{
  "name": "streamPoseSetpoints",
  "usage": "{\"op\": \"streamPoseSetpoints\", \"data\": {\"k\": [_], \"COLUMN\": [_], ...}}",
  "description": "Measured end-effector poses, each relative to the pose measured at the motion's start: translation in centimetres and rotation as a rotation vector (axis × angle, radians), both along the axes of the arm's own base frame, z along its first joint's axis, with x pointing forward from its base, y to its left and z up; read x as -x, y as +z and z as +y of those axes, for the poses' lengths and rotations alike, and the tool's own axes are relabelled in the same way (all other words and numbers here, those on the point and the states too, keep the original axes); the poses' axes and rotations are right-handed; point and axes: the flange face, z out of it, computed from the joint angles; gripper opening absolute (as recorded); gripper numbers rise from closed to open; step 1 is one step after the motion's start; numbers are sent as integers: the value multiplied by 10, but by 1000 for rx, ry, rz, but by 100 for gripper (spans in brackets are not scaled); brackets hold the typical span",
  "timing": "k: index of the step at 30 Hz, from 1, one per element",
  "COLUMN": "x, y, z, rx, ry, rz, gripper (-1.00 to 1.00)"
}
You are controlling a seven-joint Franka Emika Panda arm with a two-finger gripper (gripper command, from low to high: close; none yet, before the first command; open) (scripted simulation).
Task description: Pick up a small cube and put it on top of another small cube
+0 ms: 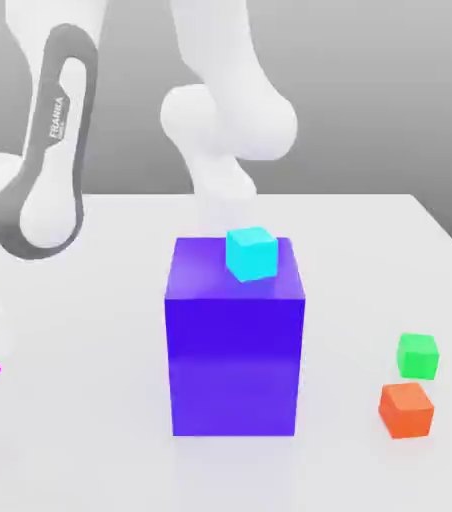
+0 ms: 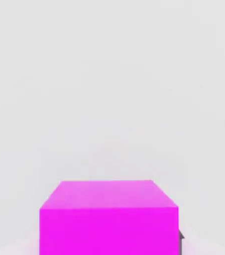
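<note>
Sm. cube (image 1: 252, 253) on big block (image 1: 234, 350); two cubes (image 1: 417, 356) to ext. view's right.

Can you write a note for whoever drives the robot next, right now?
Claw: shut on the magenta cube.
Green cube: on the table, at the exterior view's right, behind the orange cube.
Done: magenta cube gripped; I can't tell if it's lifted.
Left: get it over the green cube, set it on top, let go.
</note>
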Motion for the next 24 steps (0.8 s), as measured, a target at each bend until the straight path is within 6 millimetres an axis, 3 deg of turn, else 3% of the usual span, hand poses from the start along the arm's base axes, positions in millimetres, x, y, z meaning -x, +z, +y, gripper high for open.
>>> {"op": "streamPoseSetpoints", "data": {"k": [3, 7, 10, 12, 15, 18, 21, 24], "x": [-43, -90, -105, -104, -88, -58, -17, 30], "y": [27, 58, 71, 76, 78, 75, 63, 49], "z": [53, 150, 233, 296, 385, 460, 516, 560], "rx": [6, 0, -28, -50, -77, -92, -98, -91], "ry": [1, 33, 33, 38, 39, 23, -4, -31], "rz": [-53, -115, -132, -132, -120, -100, -60, -15], "gripper": [-100, -100, -100, -100, -100, -100, -100, -100]}}
